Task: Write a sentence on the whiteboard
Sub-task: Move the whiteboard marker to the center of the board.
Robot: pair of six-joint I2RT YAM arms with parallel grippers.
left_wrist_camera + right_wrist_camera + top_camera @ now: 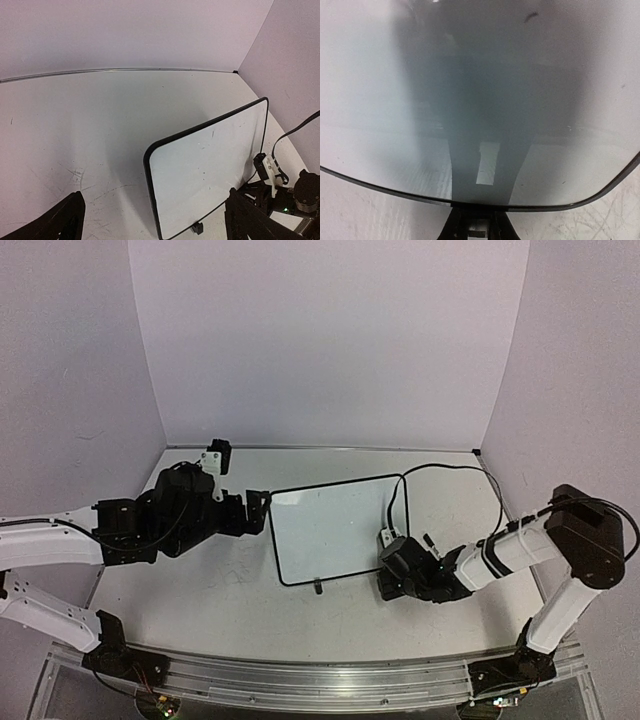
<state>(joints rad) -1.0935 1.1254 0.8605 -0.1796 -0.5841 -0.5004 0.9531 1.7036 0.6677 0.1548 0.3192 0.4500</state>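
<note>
Resting shut at the bottom of its wrist view, the right hand (474,229) meets the lower rim of the small, glossy, black-framed whiteboard (330,530), standing mid-frame on the scuffed white bench (200,580); a grip cannot be confirmed. The left hand (258,508) gapes wide, empty, beside the board's left edge. No sentence shows; writing looks unstarted.

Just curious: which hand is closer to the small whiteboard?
Right. The right hand grips the whiteboard at its near edge; the left hand is open, just off its left edge.
</note>
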